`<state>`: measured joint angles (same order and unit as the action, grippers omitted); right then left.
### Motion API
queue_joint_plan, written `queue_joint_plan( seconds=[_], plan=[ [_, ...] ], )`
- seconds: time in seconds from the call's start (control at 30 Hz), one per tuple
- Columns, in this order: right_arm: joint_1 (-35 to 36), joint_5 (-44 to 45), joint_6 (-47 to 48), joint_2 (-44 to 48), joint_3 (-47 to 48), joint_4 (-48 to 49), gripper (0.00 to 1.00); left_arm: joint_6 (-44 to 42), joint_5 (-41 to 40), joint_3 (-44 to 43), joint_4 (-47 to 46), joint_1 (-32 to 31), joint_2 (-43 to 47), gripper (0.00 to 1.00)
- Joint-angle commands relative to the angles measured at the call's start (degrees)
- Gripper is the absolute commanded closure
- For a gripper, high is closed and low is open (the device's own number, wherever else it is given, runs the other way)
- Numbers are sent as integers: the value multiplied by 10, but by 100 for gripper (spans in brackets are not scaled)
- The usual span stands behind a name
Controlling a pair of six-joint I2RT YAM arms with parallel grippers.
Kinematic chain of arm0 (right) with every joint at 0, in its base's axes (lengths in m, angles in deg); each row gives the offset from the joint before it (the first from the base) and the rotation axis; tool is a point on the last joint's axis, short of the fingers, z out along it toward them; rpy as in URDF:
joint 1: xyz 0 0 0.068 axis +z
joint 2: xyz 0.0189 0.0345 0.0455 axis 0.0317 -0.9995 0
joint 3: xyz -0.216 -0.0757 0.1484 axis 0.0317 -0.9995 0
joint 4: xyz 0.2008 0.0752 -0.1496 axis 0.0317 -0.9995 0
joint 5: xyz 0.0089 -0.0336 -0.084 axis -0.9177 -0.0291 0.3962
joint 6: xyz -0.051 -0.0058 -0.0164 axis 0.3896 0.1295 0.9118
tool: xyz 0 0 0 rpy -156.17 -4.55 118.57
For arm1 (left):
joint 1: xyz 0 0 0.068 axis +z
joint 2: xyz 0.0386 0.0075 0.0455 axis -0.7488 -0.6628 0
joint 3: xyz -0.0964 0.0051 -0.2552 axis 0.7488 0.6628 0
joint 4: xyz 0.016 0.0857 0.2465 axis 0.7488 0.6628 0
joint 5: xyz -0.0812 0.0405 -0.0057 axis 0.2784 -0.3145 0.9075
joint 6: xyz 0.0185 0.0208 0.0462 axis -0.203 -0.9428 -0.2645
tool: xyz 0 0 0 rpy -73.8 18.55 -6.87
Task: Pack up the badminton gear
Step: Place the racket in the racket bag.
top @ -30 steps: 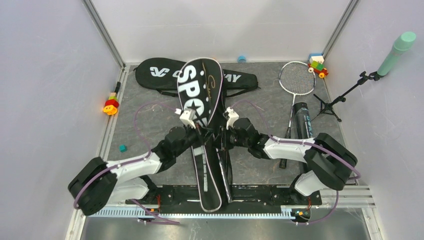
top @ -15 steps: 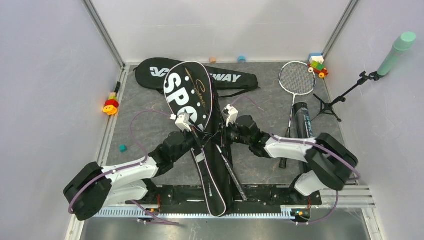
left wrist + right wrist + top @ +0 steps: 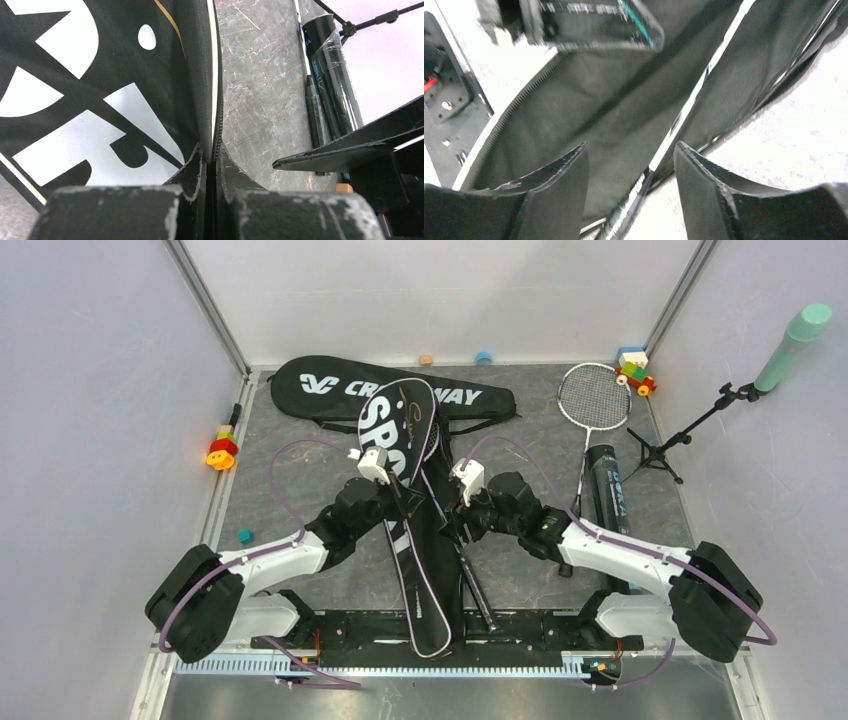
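The black "SPORT" racket bag (image 3: 405, 455) lies lengthwise down the middle of the mat, its head tipped up on edge. My left gripper (image 3: 398, 496) is shut on the bag's zip edge (image 3: 216, 125), which runs straight into the closed jaws (image 3: 212, 152). My right gripper (image 3: 455, 518) stands open just right of the bag. Between its fingers (image 3: 631, 150) pass the bag's white-piped edge (image 3: 689, 112) and a thin glossy racket shaft (image 3: 634, 200), touching neither finger. A racket handle (image 3: 475, 590) sticks out of the bag near the arm bases. The "CROSSWAY" bag (image 3: 320, 388) lies behind. A second racket (image 3: 594, 396) and the black tube (image 3: 607, 485) lie at right.
A mint-green microphone (image 3: 792, 345) on a black stand (image 3: 660, 445) leans at far right. Toy blocks sit at the left rail (image 3: 222, 448), at the back right corner (image 3: 634, 370) and along the back wall (image 3: 484, 357). A small teal block (image 3: 244, 536) lies near the left arm.
My right gripper has opened and risen a little beside the bag's right edge. The bag's head swung left, then back to the right, and now stands narrower, on edge. The left gripper stays shut.
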<state>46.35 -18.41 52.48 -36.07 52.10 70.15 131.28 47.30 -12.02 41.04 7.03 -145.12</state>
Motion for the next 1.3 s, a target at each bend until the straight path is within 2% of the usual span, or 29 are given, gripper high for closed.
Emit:
queue_joint_plan(
  seconds=[0.0, 0.17, 0.3, 0.37, 0.47, 0.63, 0.77, 0.87, 0.9, 0.97, 1.03, 1.07, 1.1, 1.2, 1.27],
  plan=[
    [-13, -21, 57, -15, 19, -57, 36, -61, 83, -22, -23, 30, 4, 98],
    [-45, -72, 55, -85, 36, -7, 38, -77, 145, -19, -25, 50, 2, 98],
    [-65, -88, 38, -169, 60, 35, 41, -72, 152, -20, -36, 52, -7, 98],
    [-71, -132, 14, -199, 61, 82, 43, -70, 159, -21, -42, 52, -13, 98],
    [-71, -163, -11, -222, 58, 149, 46, -67, 161, -23, -46, 53, -20, 98],
    [-72, -179, -44, -271, 73, 170, 52, -61, 181, -32, -58, 53, -40, 98],
    [-76, -216, -98, -297, 50, 235, 53, -56, 205, -32, -70, 53, -39, 98],
    [-77, -207, -116, -298, 34, 249, 53, -61, 206, -36, -53, 53, -25, 98],
    [-76, -205, -120, -301, 33, 248, 54, -63, 205, -36, -51, 53, -21, 98],
    [-79, -215, -149, -307, 20, 275, 68, -62, 202, -34, -49, 53, -15, 98],
    [-83, -246, -207, -314, -4, 359, 86, -60, 206, -34, -49, 53, -12, 98],
    [-88, -271, -254, -321, -14, 431, 97, -56, 209, -33, -50, 53, -12, 98],
    [-92, -292, -302, -328, -28, 523, 100, -51, 212, -32, -54, 53, -14, 98],
    [-106, -321, -486, -357, -45, 790, 100, -45, 236, -37, -38, 52, -14, 98],
    [-110, -333, -588, -374, -25, 901, 100, -53, 247, -37, -16, 52, -9, 98]
  ],
)
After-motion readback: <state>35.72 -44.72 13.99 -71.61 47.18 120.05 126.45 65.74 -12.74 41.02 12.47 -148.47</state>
